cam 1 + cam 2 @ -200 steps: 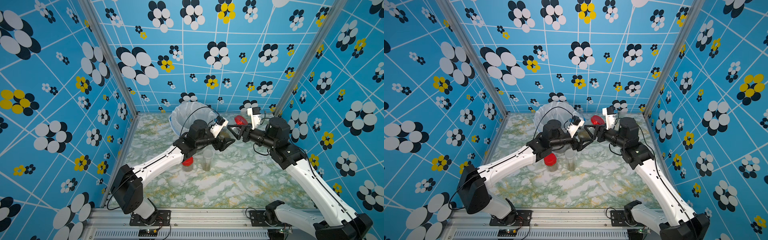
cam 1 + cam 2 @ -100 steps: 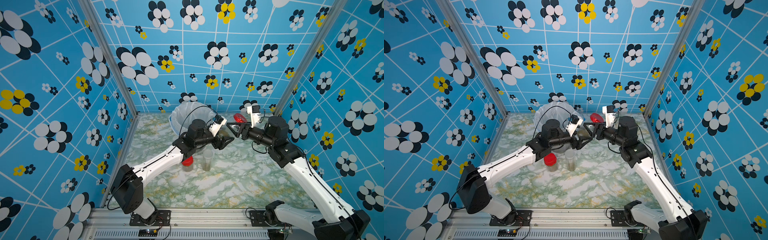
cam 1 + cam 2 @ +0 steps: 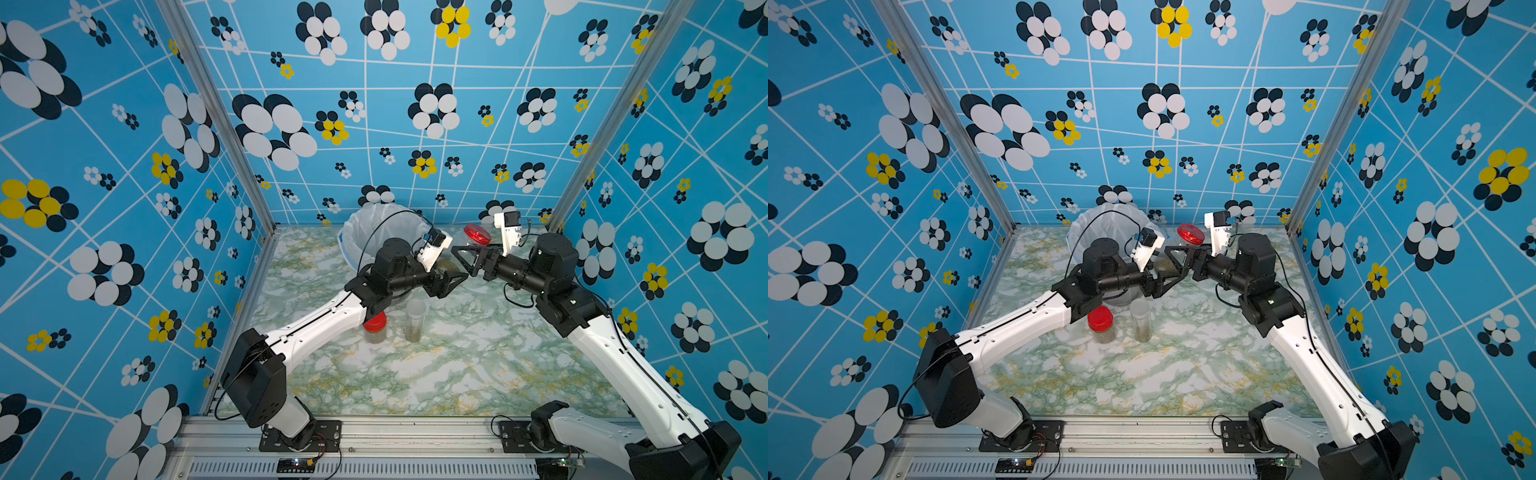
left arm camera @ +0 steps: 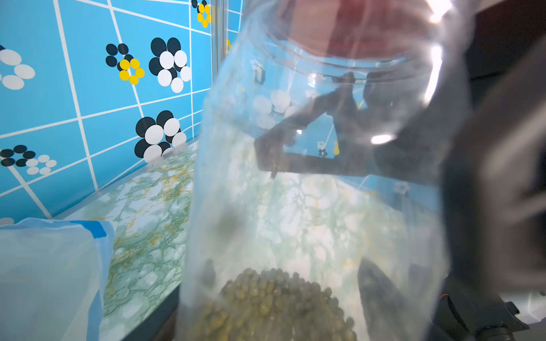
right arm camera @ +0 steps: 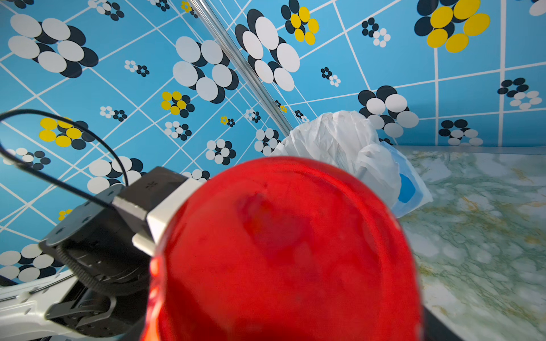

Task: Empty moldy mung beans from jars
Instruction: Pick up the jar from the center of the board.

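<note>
At the far edge of the marble-patterned table (image 3: 457, 365), left of centre: bag-lined bucket (image 3: 361, 237), white liner folded over the rim, seen in both top views (image 3: 1084, 232). Nearer, tucked beside the left arm: short red-lidded jar (image 3: 375, 326), upright and closed, with a thin greenish layer of mung beans (image 3: 1104, 336) at the bottom. Just right of it, near but not touching: tall lidless jar (image 3: 414, 320), upright, likewise with a low olive layer at its base (image 3: 1142, 332). Farther back and right, raised off the table just right of the bucket: left gripper (image 3: 453, 274), jaws partly spread and clamped on the walls of a clear held jar (image 4: 319, 192), with one blurred dark finger (image 4: 502, 192) against its side in the left wrist view. Inside that jar: a heap of olive-brown mung beans (image 4: 274, 307) piled at the bottom end, faintly visible in a top view too (image 3: 1165, 265). On its closed mouth: red lid (image 3: 477, 235), tilted, filling the lower half of the right wrist view (image 5: 280, 251). Immediately right, facing the left gripper tip to tip: right gripper (image 3: 466, 253), lid close against its jaws; these stand wide open, not clamped on the lid.
</note>
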